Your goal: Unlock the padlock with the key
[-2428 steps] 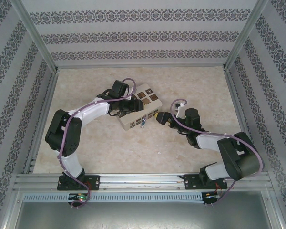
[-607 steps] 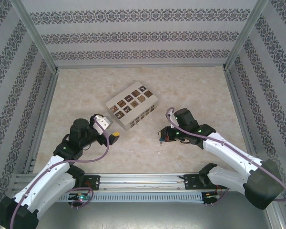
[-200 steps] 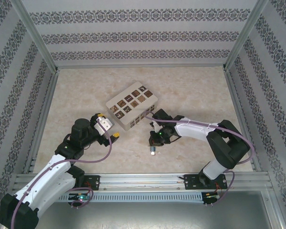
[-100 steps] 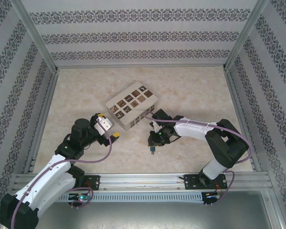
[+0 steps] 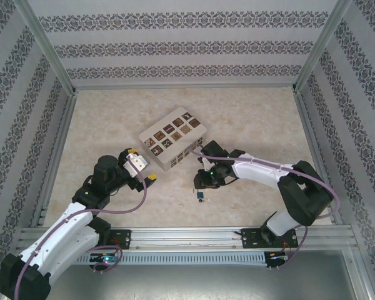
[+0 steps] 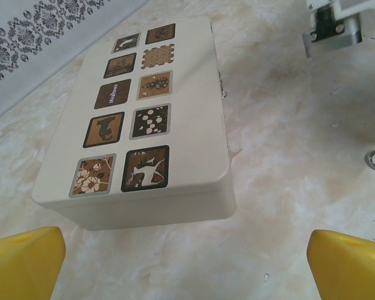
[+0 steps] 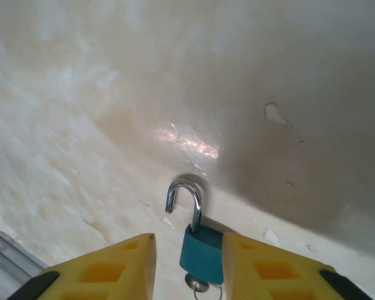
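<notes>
Overhead and wrist views of a two-arm station on a marbled table (image 5: 256,119). The padlock (image 7: 203,253) lies on the table just below centre of the overhead view, in front of the patterned box (image 5: 174,137) and apart from it. In the right wrist view its blue body sits at the bottom centre of the frame. Its silver shackle (image 7: 185,182) stands open: one leg is seated in the body and the other end hangs free. A silver key (image 7: 196,285) projects from the lower end of the body. The right gripper (image 5: 202,186) points down over the padlock with its yellow fingers (image 7: 112,265) parted, one on each side of the body. A clear gap shows on the left side; whether the other finger touches cannot be told. The left gripper (image 5: 142,165) hovers at left of centre, facing the box. Its yellow fingertips (image 6: 25,259) are spread wide and hold nothing.
</notes>
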Robot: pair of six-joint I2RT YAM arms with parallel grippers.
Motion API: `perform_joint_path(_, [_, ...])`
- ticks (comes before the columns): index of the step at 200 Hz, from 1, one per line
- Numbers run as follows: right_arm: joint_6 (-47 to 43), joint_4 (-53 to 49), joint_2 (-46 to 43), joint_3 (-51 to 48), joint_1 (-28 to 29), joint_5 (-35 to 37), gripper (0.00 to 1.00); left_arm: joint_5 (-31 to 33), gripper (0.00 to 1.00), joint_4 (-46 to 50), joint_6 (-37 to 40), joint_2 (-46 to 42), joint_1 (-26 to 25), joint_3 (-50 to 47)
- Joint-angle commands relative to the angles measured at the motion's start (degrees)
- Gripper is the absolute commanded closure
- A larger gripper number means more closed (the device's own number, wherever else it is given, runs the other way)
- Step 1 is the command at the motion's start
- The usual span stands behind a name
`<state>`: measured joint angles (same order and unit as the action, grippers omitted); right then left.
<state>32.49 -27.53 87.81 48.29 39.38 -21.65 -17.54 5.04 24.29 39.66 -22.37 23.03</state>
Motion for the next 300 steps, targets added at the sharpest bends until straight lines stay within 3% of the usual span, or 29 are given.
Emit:
perform_joint_path(1, [-2.6,-3.9,-3.4,1.5,-1.4,4.0,0.65,-0.8,0.01,-2.1,1.3,-0.5,0.4,-0.8])
perform_joint_path(38, [-5.1,-4.2,-9.8,0.6,-4.7,8.0,0.62,0.5,0.01,-2.3,1.2,-1.0,0.4,-1.0])
perform_joint_path(100, [-10.2,0.0,-21.7,-1.7,-12.2,16.9,0.47,3.7,0.01,-2.5,0.9,-2.5,0.5,-1.5])
perform_joint_path(172, [-12.1,8.7,-30.6,-7.6,-25.7,15.3,0.40,5.0,0.01,-1.7,0.8,-2.4,0.4,-1.4])
perform_joint_path(215, [-10.3,21.2,-38.8,-17.1,-30.3,16.0,0.32,14.0,0.01,-4.5,-1.2,-2.5,0.6,-2.0])
perform_joint_path(266, [-14.1,28.0,-42.4,-22.2,-33.1,21.1,0.18,19.3,0.01,-4.4,-11.5,-2.5,1.2,0.8])
perform_joint_path(300, [-20.2,33.5,-41.5,-24.8,-33.9,23.2,0.02,28.7,0.01,-3.6,-21.9,-1.5,2.1,1.5])
